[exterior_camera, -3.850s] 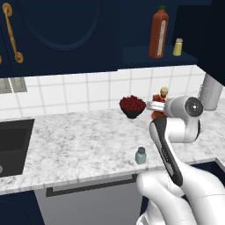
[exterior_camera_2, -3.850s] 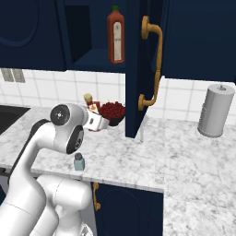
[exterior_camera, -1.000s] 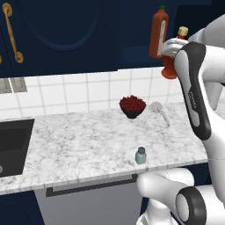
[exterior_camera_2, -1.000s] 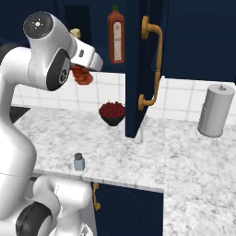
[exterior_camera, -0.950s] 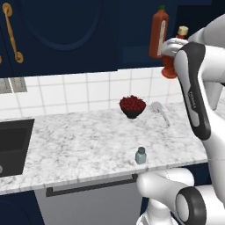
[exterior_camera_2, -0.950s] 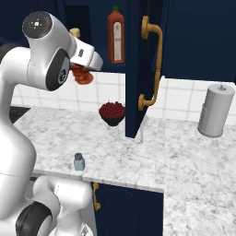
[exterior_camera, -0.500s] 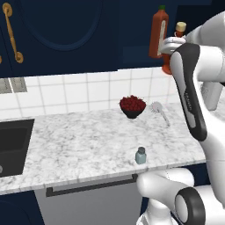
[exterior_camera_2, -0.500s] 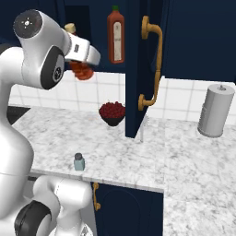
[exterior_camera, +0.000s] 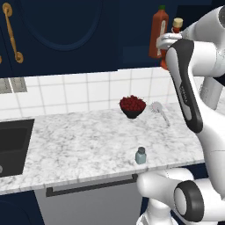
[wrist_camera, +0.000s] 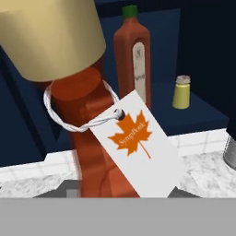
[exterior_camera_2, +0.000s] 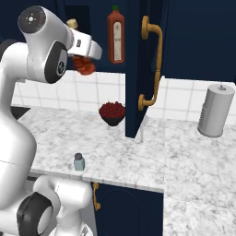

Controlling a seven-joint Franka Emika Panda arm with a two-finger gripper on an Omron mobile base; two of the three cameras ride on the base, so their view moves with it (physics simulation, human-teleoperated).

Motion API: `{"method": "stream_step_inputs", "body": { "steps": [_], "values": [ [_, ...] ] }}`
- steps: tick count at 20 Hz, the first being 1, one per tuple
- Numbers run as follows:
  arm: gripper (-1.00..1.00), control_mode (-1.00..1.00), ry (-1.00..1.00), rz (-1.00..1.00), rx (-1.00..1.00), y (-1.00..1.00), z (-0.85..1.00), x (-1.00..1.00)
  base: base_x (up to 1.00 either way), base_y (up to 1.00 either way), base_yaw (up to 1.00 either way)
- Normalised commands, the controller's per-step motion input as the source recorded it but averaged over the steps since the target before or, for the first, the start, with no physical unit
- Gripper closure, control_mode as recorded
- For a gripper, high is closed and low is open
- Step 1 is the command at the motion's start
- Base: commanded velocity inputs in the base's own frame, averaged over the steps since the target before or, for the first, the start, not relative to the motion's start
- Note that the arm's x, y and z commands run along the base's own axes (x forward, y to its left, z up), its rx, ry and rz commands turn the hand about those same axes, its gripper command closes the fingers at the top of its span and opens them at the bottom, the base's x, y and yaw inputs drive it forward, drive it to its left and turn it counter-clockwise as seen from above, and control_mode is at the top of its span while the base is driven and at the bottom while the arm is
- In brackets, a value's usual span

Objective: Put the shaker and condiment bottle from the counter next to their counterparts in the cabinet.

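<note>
Hand view: the condiment bottle sits right up against the lens, its pale cap at 11 o'clock, a white cord looped round the neck and a white tag with an orange maple leaf hanging toward 4 o'clock. The gripper is pinched on this bottle and holds it raised in front of the cabinet. Past it, on the dark shelf, the tall red bottle with a green cap and pale label stands upright at 12 o'clock, and the small yellow shaker stands just beside it at 2 o'clock, the two apart.

In the left base view the shaker stands upright near the front edge of the counter, at 6 o'clock from a dark bowl. The bowl is heaped with small red fruit and sits near the tiled wall. A small strainer-like utensil lies just beside the bowl at its 3 o'clock. The dark sink is cut into the counter at 9 o'clock; what it holds cannot be told.

In the right base view a grey paper-towel roll stands at 3 o'clock, beyond the open navy door with its brass handle.
</note>
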Motion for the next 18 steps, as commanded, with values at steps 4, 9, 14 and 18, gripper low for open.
{"method": "stream_step_inputs", "body": {
  "steps": [4, 9, 14, 18],
  "values": [
    [1.00, -1.00, -0.09, 0.00, 0.00, 0.00, 0.02, 0.23, 0.00, 0.00, 0.00],
    [1.00, -1.00, -0.09, 0.00, 0.00, 0.00, 0.00, 0.09, 0.00, 0.00, 0.00],
    [1.00, -1.00, -0.02, 0.00, 0.00, 0.09, 0.00, 0.02, 0.00, 0.00, 0.00],
    [1.00, -1.00, 0.02, 0.01, 0.00, 0.22, 0.00, 0.00, 0.00, 0.00, 0.00]
  ]
}}
